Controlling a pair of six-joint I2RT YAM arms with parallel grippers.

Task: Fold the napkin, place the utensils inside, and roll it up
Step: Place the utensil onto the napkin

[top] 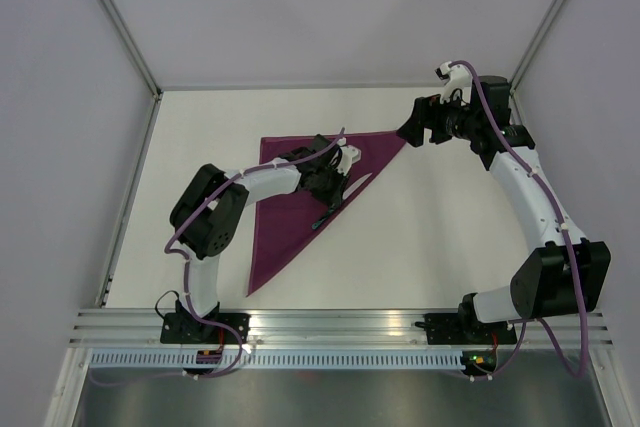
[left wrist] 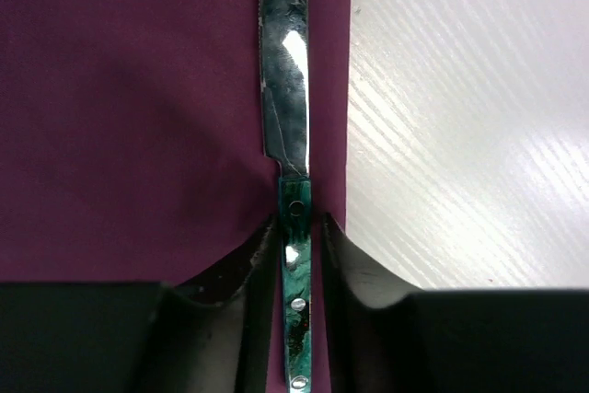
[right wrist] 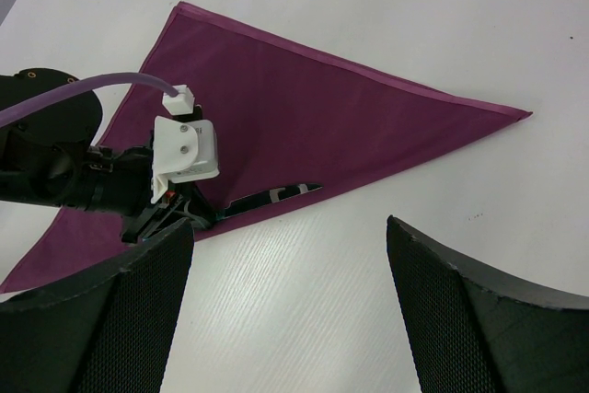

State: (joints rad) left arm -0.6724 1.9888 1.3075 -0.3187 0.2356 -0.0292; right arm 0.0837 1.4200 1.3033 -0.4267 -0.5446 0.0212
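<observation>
The napkin [top: 290, 217] [left wrist: 138, 89] [right wrist: 322, 108] lies flat on the white table, folded into a dark magenta triangle. A knife [top: 358, 185] [left wrist: 285, 89] [right wrist: 276, 195] with a green marbled handle and a steel blade rests on it, just inside its long right-hand edge. My left gripper [top: 326, 213] [left wrist: 296, 227] straddles the handle, and a thin strip of cloth shows between the handle and each finger. My right gripper [top: 408, 132] [right wrist: 290, 236] hovers wide open above the napkin's far right corner, holding nothing. No other utensils are in view.
White walls close in the table [top: 450, 227] on the left, back and right. An aluminium rail [top: 340, 325] runs along the near edge by the arm bases.
</observation>
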